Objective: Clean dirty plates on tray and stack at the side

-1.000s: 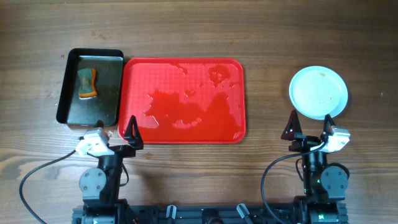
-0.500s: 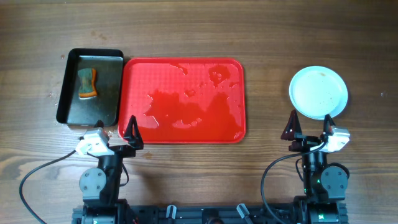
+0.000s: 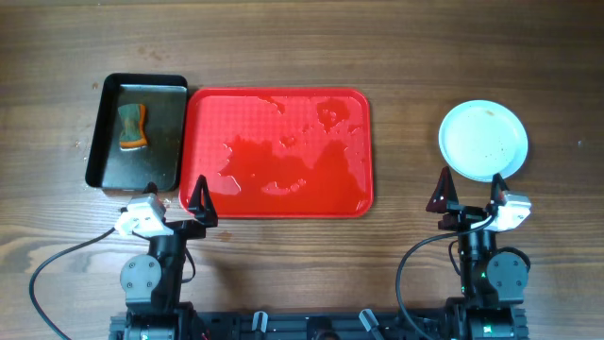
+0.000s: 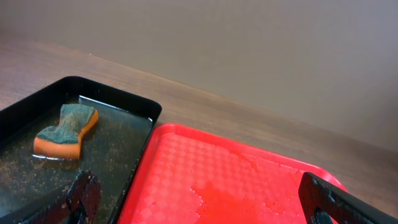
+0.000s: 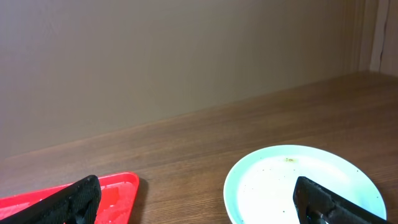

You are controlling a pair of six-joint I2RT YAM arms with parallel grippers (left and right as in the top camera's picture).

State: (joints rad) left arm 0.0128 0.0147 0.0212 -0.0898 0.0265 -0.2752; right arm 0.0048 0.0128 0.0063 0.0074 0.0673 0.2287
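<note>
The red tray (image 3: 279, 151) lies in the middle of the table, wet and with no plate on it; it also shows in the left wrist view (image 4: 224, 180) and the right wrist view (image 5: 118, 186). The pale-blue plates (image 3: 483, 140) sit as a stack to the right of the tray, the top one with small specks (image 5: 292, 180); a lower rim peeks out at the near right. My left gripper (image 3: 175, 200) is open and empty at the tray's near left corner. My right gripper (image 3: 467, 194) is open and empty just in front of the stack.
A black metal pan (image 3: 137, 130) with dirty water stands left of the tray and holds an orange-and-green sponge (image 3: 133, 127), also in the left wrist view (image 4: 65, 129). Bare wooden table (image 3: 406, 76) surrounds everything.
</note>
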